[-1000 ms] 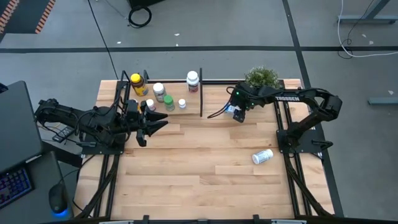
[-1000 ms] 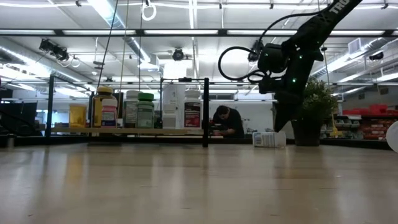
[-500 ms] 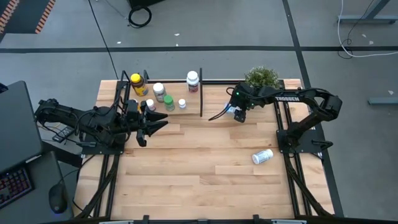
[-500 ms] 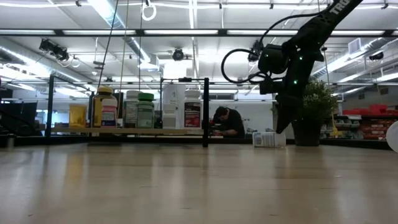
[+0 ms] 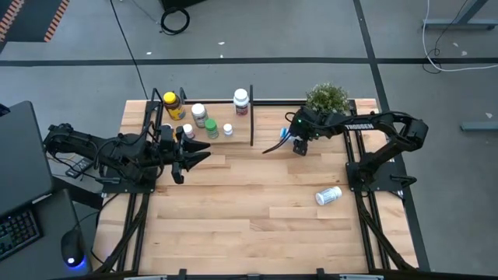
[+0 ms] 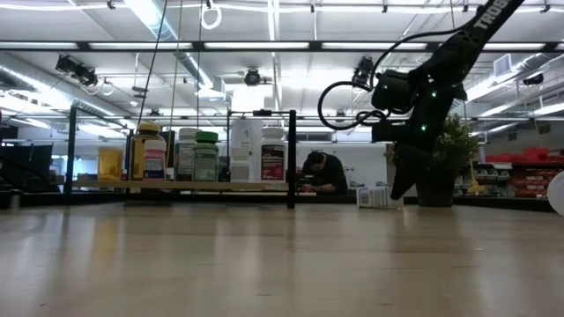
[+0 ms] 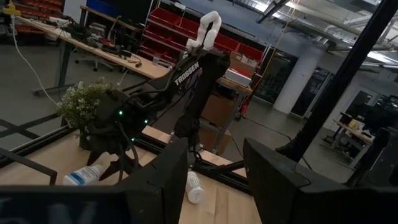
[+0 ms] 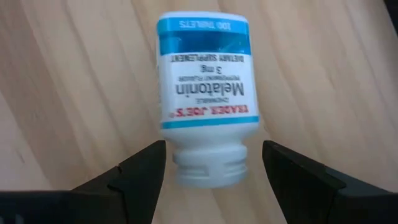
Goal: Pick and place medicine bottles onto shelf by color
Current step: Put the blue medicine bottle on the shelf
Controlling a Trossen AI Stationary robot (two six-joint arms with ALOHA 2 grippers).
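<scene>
Currently the right gripper [image 5: 299, 145] hangs low over a white melatonin bottle with a blue label [image 8: 205, 106] that lies on its side on the tabletop [image 5: 257, 218], near the potted plant [image 5: 327, 97] and just past the end of the shelf [image 5: 233, 134]. In the right wrist view its two fingers [image 8: 134, 171] stand apart on either side of the bottle's white cap end, not touching it, so the gripper is open and holds nothing. To take the bottle well, the arm would do best to come down until the fingers straddle the body rather than the narrower cap, square to the bottle's long axis, and close only then; a lying bottle is round and may roll if one finger touches first. It would then need turning upright before it goes on the shelf, where several bottles [image 5: 201, 117] already stand, the amber one with a yellow cap [image 5: 172, 104] at the far end. Another white bottle [image 5: 328, 195] lies nearer the front of the table. The left gripper [image 5: 187, 154] waits beside the shelf, fingers parted and empty.
</scene>
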